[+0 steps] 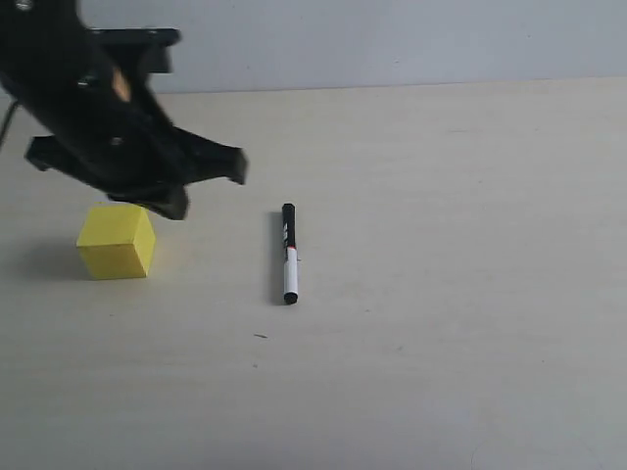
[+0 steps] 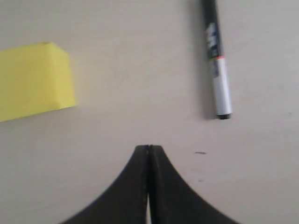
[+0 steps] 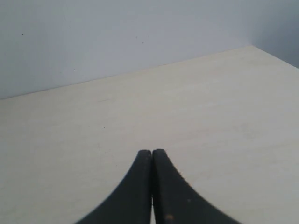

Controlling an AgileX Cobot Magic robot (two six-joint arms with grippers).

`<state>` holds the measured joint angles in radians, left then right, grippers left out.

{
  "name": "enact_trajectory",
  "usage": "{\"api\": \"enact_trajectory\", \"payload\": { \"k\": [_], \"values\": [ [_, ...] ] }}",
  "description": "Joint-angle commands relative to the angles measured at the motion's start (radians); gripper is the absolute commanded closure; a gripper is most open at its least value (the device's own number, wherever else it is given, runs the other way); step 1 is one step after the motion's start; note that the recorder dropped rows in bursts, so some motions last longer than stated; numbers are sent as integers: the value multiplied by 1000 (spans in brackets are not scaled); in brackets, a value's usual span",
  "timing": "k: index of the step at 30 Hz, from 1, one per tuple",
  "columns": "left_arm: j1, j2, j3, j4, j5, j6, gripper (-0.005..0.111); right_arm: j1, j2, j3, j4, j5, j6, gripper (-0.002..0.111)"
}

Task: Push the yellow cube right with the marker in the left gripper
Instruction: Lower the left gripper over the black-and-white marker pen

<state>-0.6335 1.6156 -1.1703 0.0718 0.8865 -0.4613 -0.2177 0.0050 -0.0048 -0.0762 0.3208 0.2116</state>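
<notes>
The yellow cube rests on the pale table at the left. The marker lies flat on the table to the cube's right, black cap toward the far side, with nothing holding it. My left gripper hovers above the table just over the cube's upper right corner, shut and empty. It touches neither the cube nor the marker. My right gripper is shut and empty over bare table, and is out of the exterior view.
The pale table reaches back to a grey wall. A small dark speck marks the surface in front of the marker. The table's far corner shows in the right wrist view.
</notes>
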Motion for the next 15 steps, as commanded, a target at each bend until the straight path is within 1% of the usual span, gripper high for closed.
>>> {"api": "enact_trajectory", "payload": {
  "k": [1, 3, 4, 6, 7, 8, 11, 12, 13, 15],
  "values": [
    [-143, 164, -170, 38, 22, -125, 107, -3, -5, 5, -4, -7, 0, 108],
    [-179, 236, -241, 57, 20, -184, 107, -3, -5, 5, -4, -7, 0, 108],
    [-186, 259, -259, 64, 20, -184, 107, -3, -5, 5, -4, -7, 0, 108],
    [-197, 318, -296, 75, 24, -184, 102, -3, -5, 5, -4, -7, 0, 108],
    [-197, 350, -312, 78, 24, -189, 92, -3, -5, 5, -4, -7, 0, 108],
    [-194, 370, -314, 85, 12, -207, 79, -3, -5, 5, -4, -7, 0, 108],
    [-185, 395, -314, 94, -9, -228, 59, -3, -5, 5, -4, -7, 0, 108],
    [-182, 402, -314, 94, -17, -232, 54, -3, -5, 5, -4, -7, 0, 108],
    [-180, 406, -314, 94, -21, -232, 51, -3, -5, 5, -4, -7, 0, 108],
    [-173, 422, -314, 94, -37, -232, 50, -3, -5, 5, -4, -9, 0, 108]
  ]
}}
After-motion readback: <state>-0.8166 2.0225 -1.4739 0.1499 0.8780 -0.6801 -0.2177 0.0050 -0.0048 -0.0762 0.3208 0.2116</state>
